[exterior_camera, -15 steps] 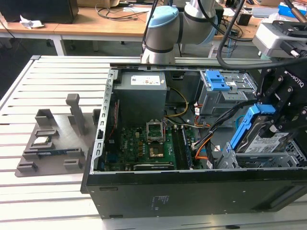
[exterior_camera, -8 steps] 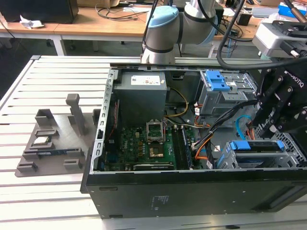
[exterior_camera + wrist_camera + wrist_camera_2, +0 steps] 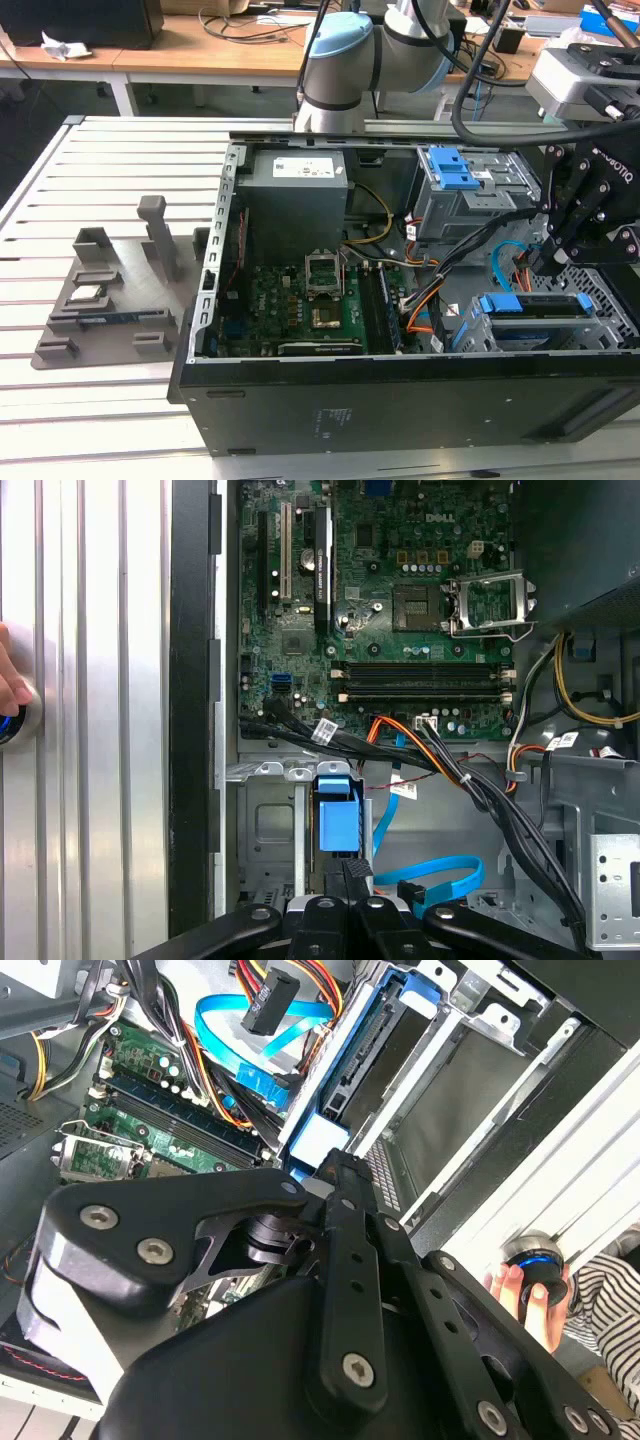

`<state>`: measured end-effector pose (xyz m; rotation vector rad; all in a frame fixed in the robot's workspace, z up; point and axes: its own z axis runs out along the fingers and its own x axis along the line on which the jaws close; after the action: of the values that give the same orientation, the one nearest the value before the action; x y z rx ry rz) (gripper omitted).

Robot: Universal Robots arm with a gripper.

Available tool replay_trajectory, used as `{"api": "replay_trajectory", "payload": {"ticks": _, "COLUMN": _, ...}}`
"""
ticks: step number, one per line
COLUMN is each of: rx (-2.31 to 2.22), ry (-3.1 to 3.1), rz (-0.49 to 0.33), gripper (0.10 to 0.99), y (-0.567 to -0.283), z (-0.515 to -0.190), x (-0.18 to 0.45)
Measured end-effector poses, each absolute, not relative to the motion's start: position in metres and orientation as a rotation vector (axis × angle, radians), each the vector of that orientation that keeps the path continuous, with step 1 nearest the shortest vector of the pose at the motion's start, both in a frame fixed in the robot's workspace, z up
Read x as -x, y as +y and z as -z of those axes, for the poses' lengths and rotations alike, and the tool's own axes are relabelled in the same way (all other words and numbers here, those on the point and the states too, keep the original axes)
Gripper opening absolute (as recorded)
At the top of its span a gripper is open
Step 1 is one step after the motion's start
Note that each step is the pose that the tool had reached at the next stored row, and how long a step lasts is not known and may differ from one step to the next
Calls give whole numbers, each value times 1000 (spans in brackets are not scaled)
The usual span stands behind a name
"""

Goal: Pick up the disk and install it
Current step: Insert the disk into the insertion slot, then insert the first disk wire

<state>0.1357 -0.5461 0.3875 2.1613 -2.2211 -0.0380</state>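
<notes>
The disk (image 3: 535, 305) stands on edge in the lower drive bay at the front corner of the open computer case (image 3: 400, 400), on the exterior view's right. Its blue side rails show along the top. In the first wrist view the disk (image 3: 335, 825) appears end-on as a blue tab inside the metal bay. My gripper (image 3: 548, 265) hangs just above it with its black fingers drawn together, shut. The gripper (image 3: 350, 872) tips rest at the blue end of the disk (image 3: 322, 1138), not around it, as the gripper (image 3: 335, 1165) shows in the second wrist view.
Orange, black and blue cables (image 3: 470, 260) cross the case beside the bay. The green motherboard (image 3: 300, 300) lies on the case floor, with a power supply (image 3: 295, 190) and an upper drive cage (image 3: 455, 170) behind. A grey parts fixture (image 3: 110, 300) sits on the slatted table. A person's hand (image 3: 530, 1295) rests on a button.
</notes>
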Motion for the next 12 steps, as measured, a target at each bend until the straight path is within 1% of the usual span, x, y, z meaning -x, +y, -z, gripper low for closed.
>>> {"api": "replay_trajectory", "payload": {"ticks": 8, "rx": -2161, "ry": -2221, "rz": 38, "gripper": 106, "y": -546, "z": -387, "x": -136}}
{"api": "replay_trajectory", "payload": {"ticks": 12, "rx": -2161, "ry": -2220, "rz": 36, "gripper": 106, "y": -544, "z": -386, "x": -150}}
